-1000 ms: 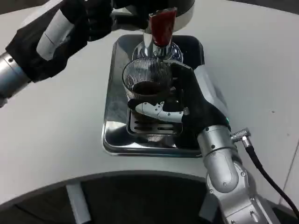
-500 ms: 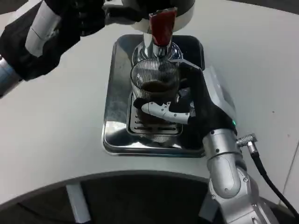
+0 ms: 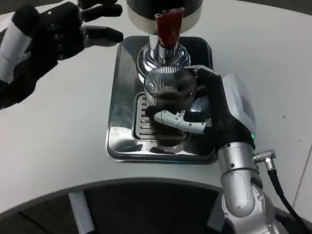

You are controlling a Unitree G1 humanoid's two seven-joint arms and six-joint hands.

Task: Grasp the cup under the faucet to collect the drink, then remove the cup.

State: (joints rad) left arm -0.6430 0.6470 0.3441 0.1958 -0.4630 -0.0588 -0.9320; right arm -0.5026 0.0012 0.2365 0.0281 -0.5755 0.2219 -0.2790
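The right hand (image 3: 207,114) gripped the ribbed glass cup (image 3: 169,100), which held dark drink above the metal tray (image 3: 122,141), just at six o'clock from the faucet (image 3: 168,34). At ten o'clock, the left hand (image 3: 53,36) hovered with fingers spread, holding nothing.

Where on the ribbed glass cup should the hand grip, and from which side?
Around the lower wall of the ribbed glass cup, from the robot's right, as the right hand does now: the faucet blocks the top, and the upright round wall suits a wrap.
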